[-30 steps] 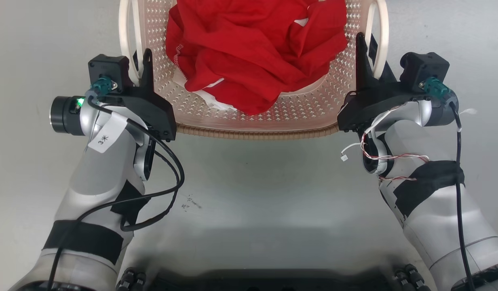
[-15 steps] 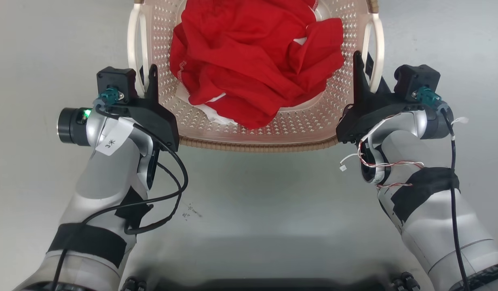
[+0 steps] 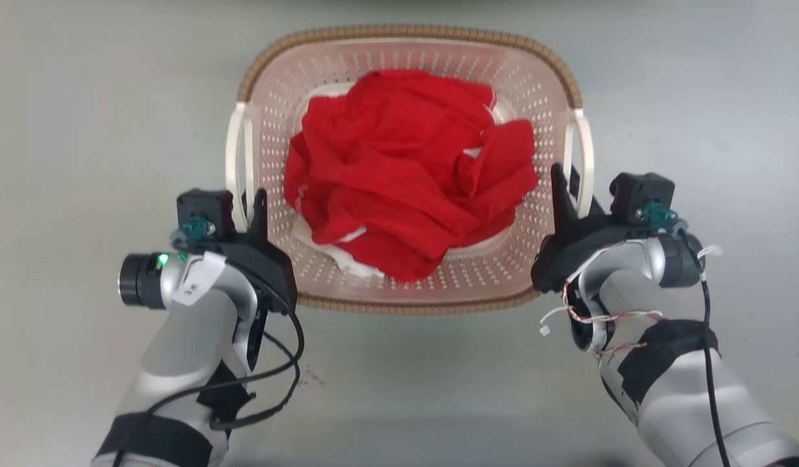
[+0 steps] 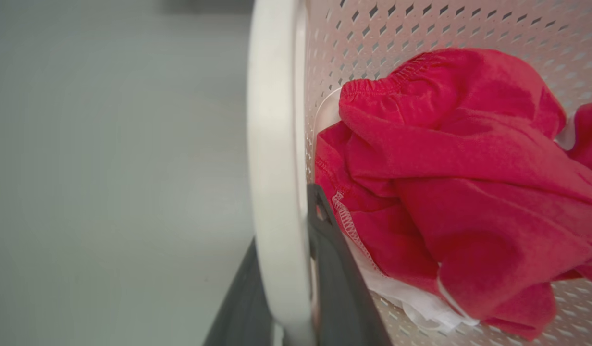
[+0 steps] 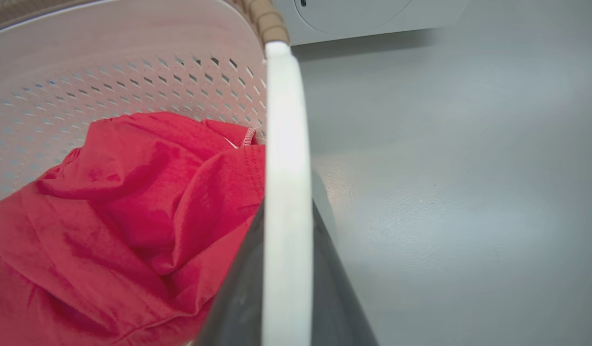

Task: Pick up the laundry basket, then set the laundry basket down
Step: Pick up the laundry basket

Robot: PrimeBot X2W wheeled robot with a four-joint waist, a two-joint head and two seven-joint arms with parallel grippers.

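Note:
The laundry basket (image 3: 406, 31), pale pink and perforated with a brown woven-look rim, lies in the middle of the head view with a crumpled red garment (image 3: 406, 194) inside. My left gripper (image 3: 253, 207) is shut on its white left handle (image 3: 234, 149). My right gripper (image 3: 563, 185) is shut on the white right handle (image 3: 584, 149). In the left wrist view the handle (image 4: 272, 144) runs between my dark fingers (image 4: 334, 269). The right wrist view shows the other handle (image 5: 286, 168) pinched the same way. I cannot tell whether the basket's base touches the floor.
Smooth grey floor (image 3: 82, 130) surrounds the basket on all sides. The white front of a washing machine (image 5: 368, 14) stands beyond the basket's far end in the right wrist view.
The whole head view has shifted: basket and both grippers now appear lower and smaller, with the basket's far rim in sight. Both grips on the handles are unchanged.

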